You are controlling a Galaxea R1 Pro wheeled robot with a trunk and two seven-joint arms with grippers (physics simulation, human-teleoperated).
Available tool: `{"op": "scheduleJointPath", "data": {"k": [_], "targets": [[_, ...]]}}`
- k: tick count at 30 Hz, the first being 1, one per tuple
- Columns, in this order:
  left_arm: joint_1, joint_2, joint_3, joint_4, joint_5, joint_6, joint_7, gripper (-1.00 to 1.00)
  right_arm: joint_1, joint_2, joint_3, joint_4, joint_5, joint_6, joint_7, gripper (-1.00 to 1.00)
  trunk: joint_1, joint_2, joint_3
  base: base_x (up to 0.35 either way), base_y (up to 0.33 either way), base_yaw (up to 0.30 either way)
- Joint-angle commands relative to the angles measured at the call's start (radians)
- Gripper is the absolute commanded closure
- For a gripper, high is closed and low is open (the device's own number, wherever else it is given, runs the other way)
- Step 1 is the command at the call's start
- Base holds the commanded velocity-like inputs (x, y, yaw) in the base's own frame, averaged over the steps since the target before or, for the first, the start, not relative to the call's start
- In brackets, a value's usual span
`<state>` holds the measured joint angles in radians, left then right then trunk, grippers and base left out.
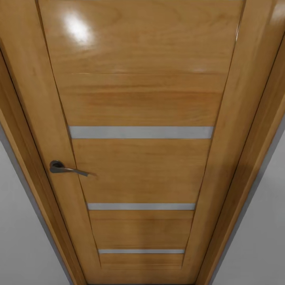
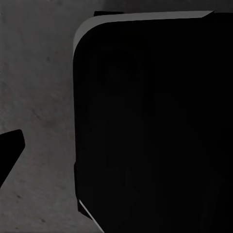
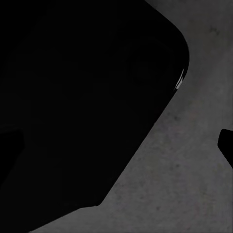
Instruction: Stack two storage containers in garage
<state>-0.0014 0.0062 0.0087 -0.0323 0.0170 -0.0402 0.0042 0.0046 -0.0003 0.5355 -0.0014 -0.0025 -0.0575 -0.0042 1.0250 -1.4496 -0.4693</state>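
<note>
The two storage containers are out of view. An orange-brown wooden door (image 1: 140, 170) with frosted strips (image 1: 140, 132) stands shut, very close in front of my head camera. In the left wrist view one black fingertip (image 2: 9, 150) of the left gripper hangs over the grey speckled concrete floor (image 2: 39, 87). In the right wrist view a black fingertip (image 3: 227, 145) of the right gripper sits over the same floor (image 3: 184, 184). Nothing is visible in either gripper, and the jaw gaps are hidden.
The door has a dark metal lever handle (image 1: 59, 167) at its left side. White walls (image 1: 23, 237) flank the door frame (image 1: 253, 130) on both sides. A large black rounded part of the robot (image 2: 155, 126) blocks much of both wrist views (image 3: 82, 107).
</note>
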Motion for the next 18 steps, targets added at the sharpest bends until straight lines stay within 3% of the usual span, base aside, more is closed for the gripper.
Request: {"op": "scheduleJointPath", "data": {"k": [1,18], "targets": [[0.000,0.000,0.001,0.000,0.002,-0.003,0.000,-1.00,0.000,0.001,0.001,0.000,0.000,-0.003,0.000,-1.00,0.000,0.000,-0.001,0.000,0.000,0.000],[0.000,0.000,0.001,0.000,0.002,-0.003,0.000,-1.00,0.000,0.000,0.000,0.000,-0.001,-0.003,0.000,-1.00,0.000,0.000,-0.001,0.000,0.000,0.000]]}}
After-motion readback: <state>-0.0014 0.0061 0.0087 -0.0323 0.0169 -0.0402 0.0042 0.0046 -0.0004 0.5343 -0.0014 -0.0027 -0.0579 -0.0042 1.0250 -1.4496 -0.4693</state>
